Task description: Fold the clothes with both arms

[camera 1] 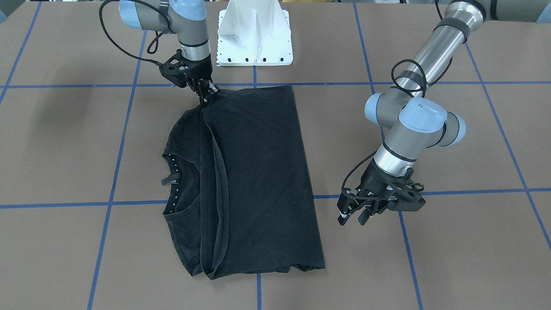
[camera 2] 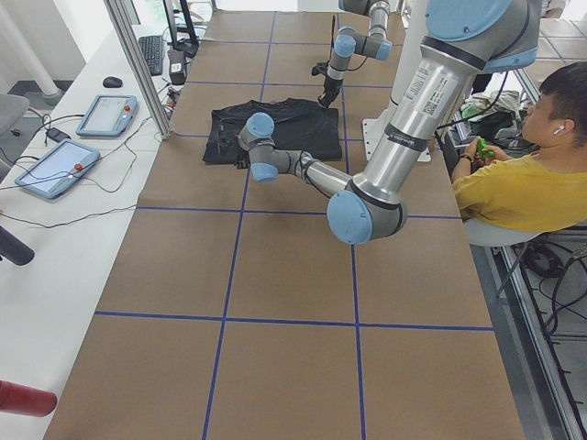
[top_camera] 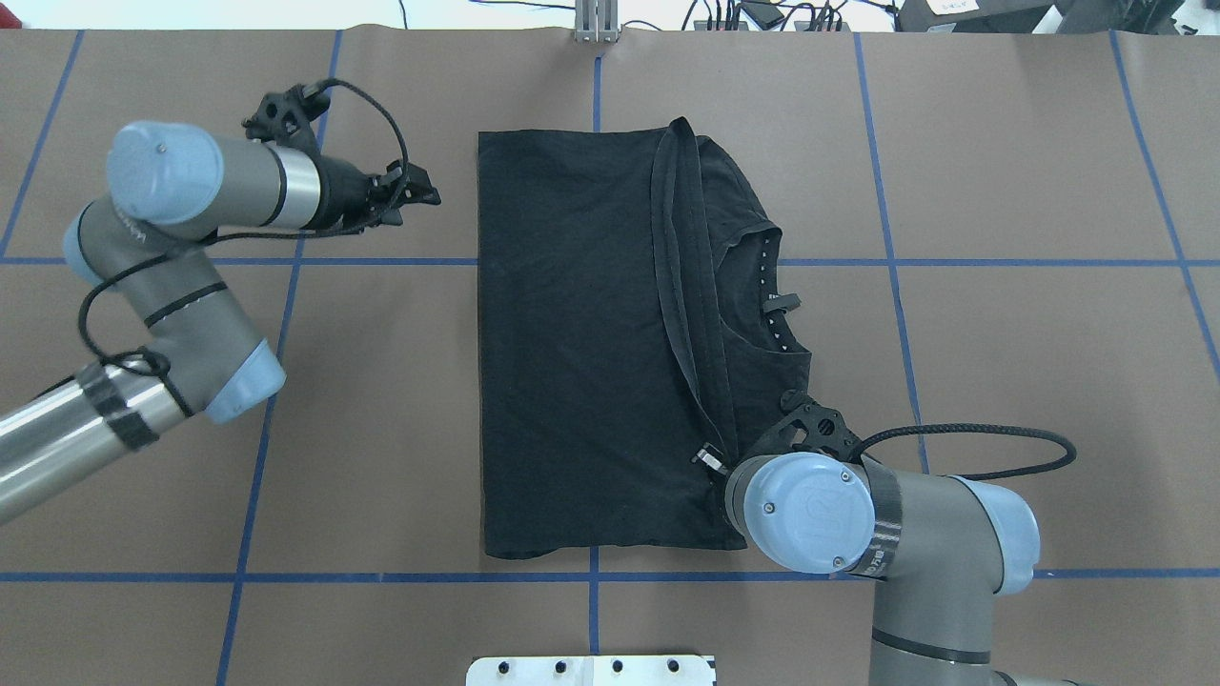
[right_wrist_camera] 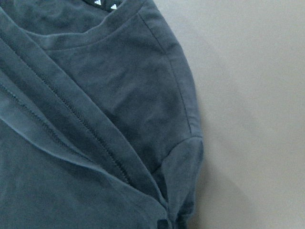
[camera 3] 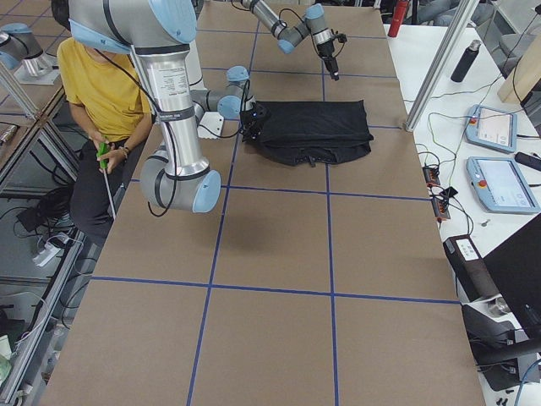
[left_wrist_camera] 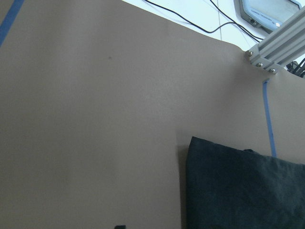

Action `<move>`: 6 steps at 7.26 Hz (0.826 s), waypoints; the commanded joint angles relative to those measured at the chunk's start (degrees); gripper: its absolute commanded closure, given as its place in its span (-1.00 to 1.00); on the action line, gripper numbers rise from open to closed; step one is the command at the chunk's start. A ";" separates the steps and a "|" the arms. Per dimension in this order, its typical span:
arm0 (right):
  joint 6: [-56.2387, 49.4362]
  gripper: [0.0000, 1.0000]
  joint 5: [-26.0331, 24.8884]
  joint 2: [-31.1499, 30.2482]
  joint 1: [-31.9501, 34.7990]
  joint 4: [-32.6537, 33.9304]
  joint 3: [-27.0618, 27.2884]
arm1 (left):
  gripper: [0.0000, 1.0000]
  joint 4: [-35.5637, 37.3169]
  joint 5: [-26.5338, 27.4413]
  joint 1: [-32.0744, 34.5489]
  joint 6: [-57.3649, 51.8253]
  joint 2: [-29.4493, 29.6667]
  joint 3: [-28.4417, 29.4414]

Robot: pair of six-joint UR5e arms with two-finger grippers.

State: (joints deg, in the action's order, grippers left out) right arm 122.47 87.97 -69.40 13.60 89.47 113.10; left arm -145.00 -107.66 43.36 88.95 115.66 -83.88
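T-shirt (camera 1: 258, 172) lies folded on counter (camera 1: 430, 267); right claw (camera 1: 207, 94) pinching its folded-over edge, left claw (camera 1: 351, 219) spread, apart from it.

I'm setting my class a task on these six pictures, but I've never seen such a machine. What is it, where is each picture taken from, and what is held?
It is a robot with two metal arms on a white base, each ending in a two-finger gripper. One picture faces the robot, so sides look swapped; one looks down from behind it; two look along the table from its ends; two come from wrist cameras. A black T-shirt, partly folded, lies on the table, collar showing. The right gripper seems to pinch the shirt's edge nearest the base. The left gripper is open and empty, beside the shirt.
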 commanded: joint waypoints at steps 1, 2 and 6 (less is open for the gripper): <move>0.93 1.00 0.01 -0.12 -0.07 0.00 0.72 | -0.34 -0.02 1.30 -8.07 13.12 -11.47 -17.65; 0.93 1.00 0.01 -0.21 -0.07 0.00 0.63 | -0.34 -0.02 5.06 -12.64 20.14 -12.81 -19.98; 0.93 1.00 0.01 -0.12 -0.51 0.00 0.54 | -0.28 0.33 20.46 -29.97 34.27 -13.79 -20.01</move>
State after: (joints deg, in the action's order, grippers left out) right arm 123.40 87.98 -69.52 13.22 89.47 113.66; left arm -144.77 -89.98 17.44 121.15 102.08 -103.95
